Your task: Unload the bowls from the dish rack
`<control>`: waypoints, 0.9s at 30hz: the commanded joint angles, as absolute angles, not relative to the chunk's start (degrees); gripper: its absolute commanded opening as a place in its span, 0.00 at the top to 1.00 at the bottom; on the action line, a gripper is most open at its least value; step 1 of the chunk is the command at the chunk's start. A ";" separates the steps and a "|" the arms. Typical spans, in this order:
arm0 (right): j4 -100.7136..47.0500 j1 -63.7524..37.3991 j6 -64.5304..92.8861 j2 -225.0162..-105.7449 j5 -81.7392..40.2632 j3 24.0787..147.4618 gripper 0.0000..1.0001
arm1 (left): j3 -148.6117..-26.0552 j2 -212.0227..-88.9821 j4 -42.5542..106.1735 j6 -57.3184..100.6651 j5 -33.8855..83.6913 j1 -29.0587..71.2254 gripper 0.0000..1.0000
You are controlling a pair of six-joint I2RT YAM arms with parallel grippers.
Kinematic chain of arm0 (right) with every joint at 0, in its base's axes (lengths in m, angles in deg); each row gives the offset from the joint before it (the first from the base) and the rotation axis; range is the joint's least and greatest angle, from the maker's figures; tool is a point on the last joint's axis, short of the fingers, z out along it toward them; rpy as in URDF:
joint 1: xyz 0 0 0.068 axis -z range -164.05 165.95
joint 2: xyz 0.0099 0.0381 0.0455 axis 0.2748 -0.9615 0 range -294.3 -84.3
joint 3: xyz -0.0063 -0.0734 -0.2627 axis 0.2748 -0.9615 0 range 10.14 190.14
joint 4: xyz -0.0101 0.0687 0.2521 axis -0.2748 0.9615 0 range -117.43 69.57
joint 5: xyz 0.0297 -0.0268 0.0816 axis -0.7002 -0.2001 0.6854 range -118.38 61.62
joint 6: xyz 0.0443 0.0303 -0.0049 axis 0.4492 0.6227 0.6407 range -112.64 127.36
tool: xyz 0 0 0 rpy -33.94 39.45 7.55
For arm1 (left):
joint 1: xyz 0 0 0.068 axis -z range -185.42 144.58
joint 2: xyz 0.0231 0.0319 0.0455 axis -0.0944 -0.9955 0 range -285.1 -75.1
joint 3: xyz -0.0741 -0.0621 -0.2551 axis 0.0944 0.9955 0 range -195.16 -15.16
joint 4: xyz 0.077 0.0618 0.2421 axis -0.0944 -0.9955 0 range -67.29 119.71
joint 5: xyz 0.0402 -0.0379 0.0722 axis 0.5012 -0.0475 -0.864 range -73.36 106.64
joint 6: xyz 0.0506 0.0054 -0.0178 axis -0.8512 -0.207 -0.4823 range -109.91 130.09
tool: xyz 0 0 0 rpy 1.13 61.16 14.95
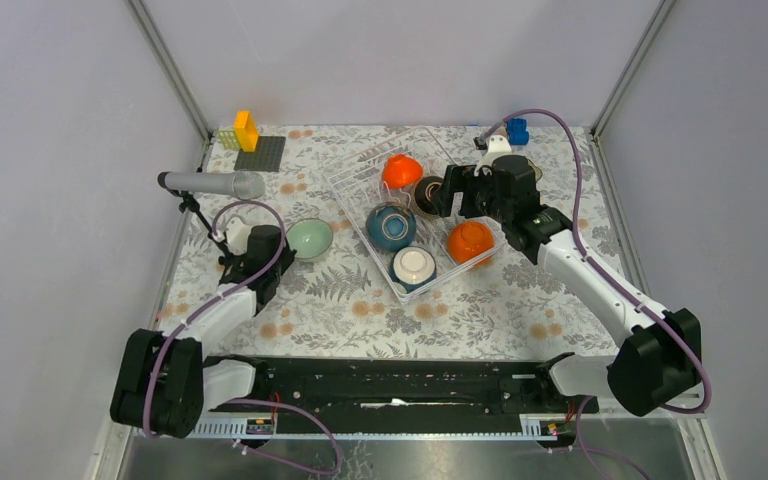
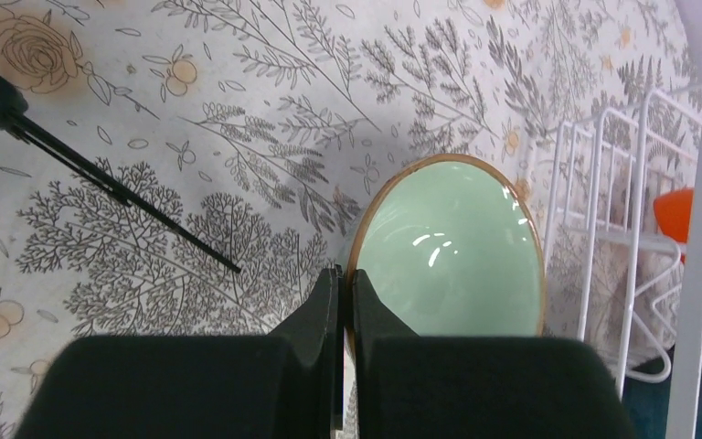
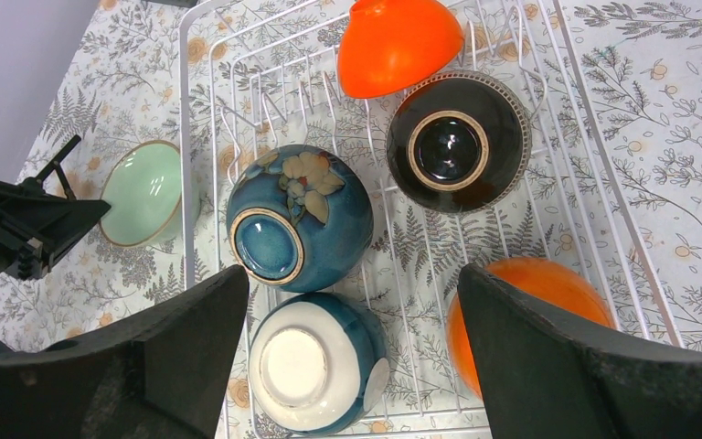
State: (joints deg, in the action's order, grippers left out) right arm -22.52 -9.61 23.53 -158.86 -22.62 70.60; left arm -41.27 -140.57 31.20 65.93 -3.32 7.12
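The white wire dish rack (image 1: 355, 222) holds several bowls, all upside down. They are an orange bowl (image 1: 401, 170), a dark brown bowl (image 1: 428, 192), a flowered teal bowl (image 1: 391, 226), a cream-bottomed bowl (image 1: 413, 266) and a second orange bowl (image 1: 470, 241). My right gripper (image 1: 460, 195) hangs open above them. In its wrist view its fingers straddle the cream-bottomed bowl (image 3: 315, 366) and the near orange bowl (image 3: 521, 293). A mint green bowl (image 1: 310, 238) is held upright just above the cloth left of the rack. My left gripper (image 2: 347, 274) is shut on the rim of this bowl (image 2: 452, 247).
A microphone (image 1: 210, 184) on a small stand stands at the left, just behind my left arm, and one of the stand's legs (image 2: 119, 197) lies close to the gripper. A grey baseplate (image 1: 260, 152) with yellow blocks (image 1: 246, 130) sits at the back left. A blue block (image 1: 516, 130) is at the back right.
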 commanded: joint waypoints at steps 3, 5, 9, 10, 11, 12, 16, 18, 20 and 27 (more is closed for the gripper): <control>-23.19 -9.87 24.50 -159.25 -20.07 71.82 0.09 | -43.57 -148.30 44.35 71.91 -7.50 6.27 1.00; -23.18 -9.87 24.53 -159.27 -20.03 72.03 0.09 | -45.06 -152.04 46.29 73.14 -8.98 6.20 1.00; -23.12 -9.89 24.24 -158.85 -20.74 72.01 0.09 | -49.02 -158.66 49.14 72.94 -12.52 5.73 1.00; -23.12 -9.85 24.21 -158.74 -20.93 72.01 0.09 | -50.49 -160.16 49.14 72.53 -13.21 5.55 1.00; -23.12 -9.83 24.17 -158.74 -21.13 72.09 0.09 | -51.63 -161.38 48.88 72.07 -13.92 5.41 1.00; -23.03 -9.85 24.08 -158.74 -21.21 72.22 0.09 | -52.85 -162.48 48.71 71.68 -14.75 5.32 1.00; -23.04 -9.87 24.11 -159.12 -21.12 72.54 0.09 | -56.19 -166.54 49.56 69.73 -16.73 4.68 1.00; -23.05 -9.88 24.28 -159.46 -20.82 72.70 0.09 | -57.62 -168.08 49.59 68.76 -16.65 4.16 1.00; -23.01 -9.88 24.40 -159.91 -20.45 72.87 0.08 | -58.69 -169.11 49.62 67.65 -15.52 3.64 1.00; -22.33 -9.89 25.51 -163.01 -17.58 73.89 0.07 | -56.34 -165.61 49.32 67.22 -11.69 3.46 0.98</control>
State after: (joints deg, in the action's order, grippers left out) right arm -22.54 -9.61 24.42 -161.27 -20.70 71.28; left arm -57.14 -168.57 47.60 68.35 -13.12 3.91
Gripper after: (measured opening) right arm 0.922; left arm 0.027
